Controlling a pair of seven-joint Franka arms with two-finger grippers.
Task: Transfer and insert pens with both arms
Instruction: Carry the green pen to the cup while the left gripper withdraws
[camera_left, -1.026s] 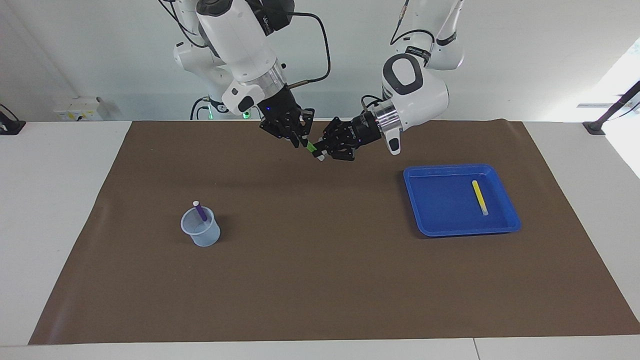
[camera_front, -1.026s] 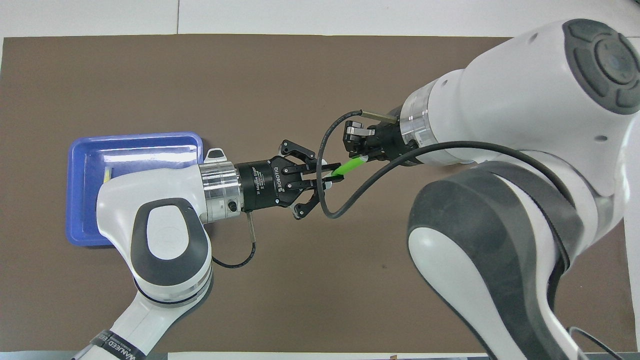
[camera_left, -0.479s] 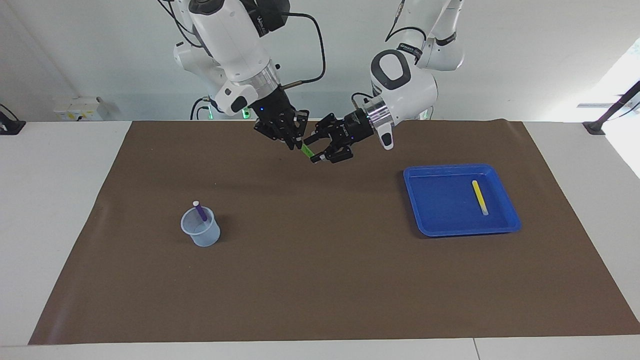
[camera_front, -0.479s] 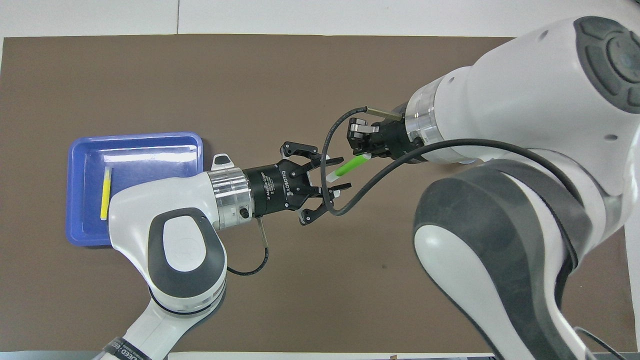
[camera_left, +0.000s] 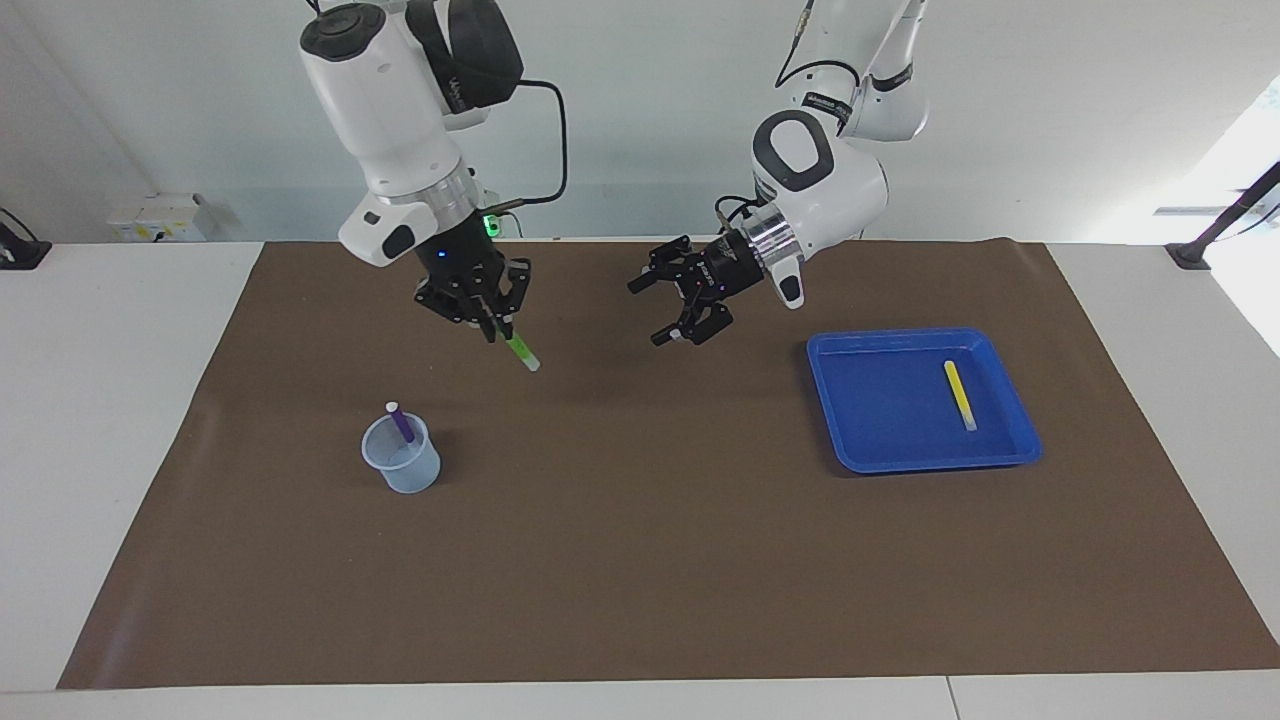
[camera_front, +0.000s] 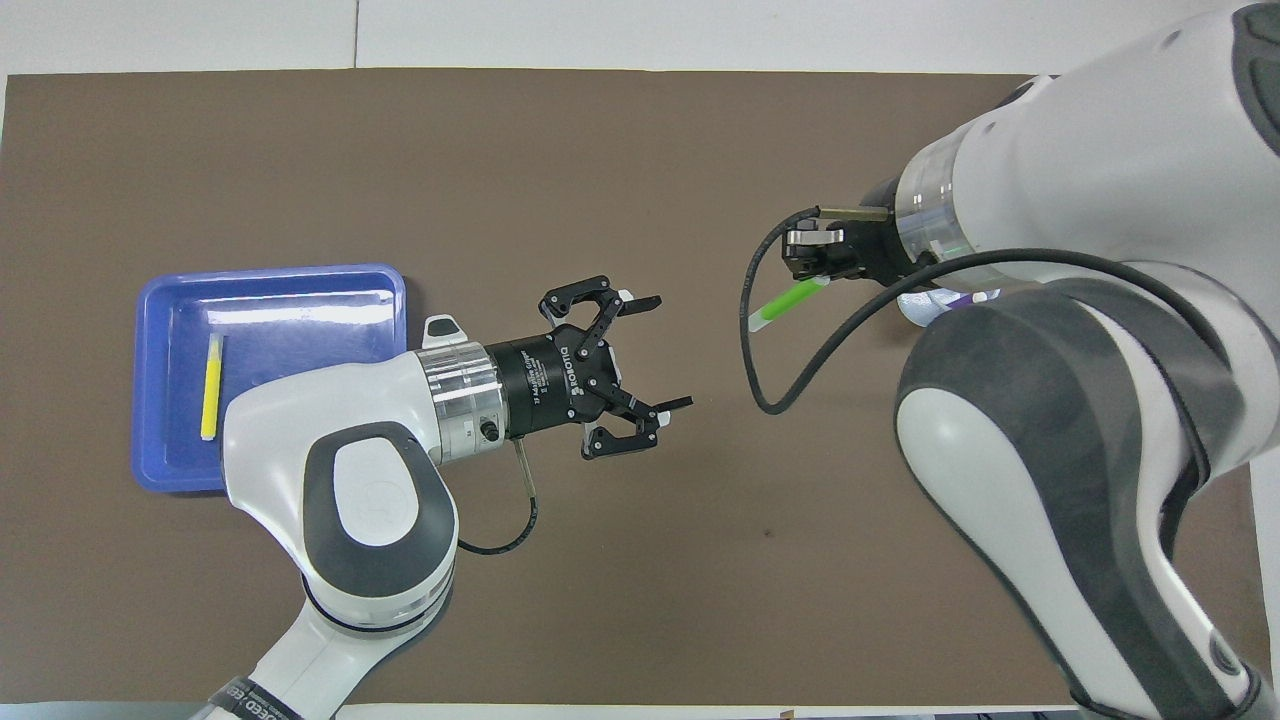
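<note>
Right gripper (camera_left: 497, 332) clamps green pen (camera_left: 520, 350) above the mat (camera_left: 640, 560), near the cup (camera_left: 402, 458) holding the purple pen (camera_left: 400, 422). Left gripper (camera_left: 662, 310) hangs wide open, empty. Yellow pen (camera_left: 960, 394) lies in tray (camera_left: 860, 450).

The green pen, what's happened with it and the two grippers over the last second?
The left gripper let go of the green pen, opened and stayed nearly in place. The right gripper, shut on the pen, carried it off toward the cup and holds it above the mat. The purple pen in the cup and the yellow pen in the tray stayed put.
</note>
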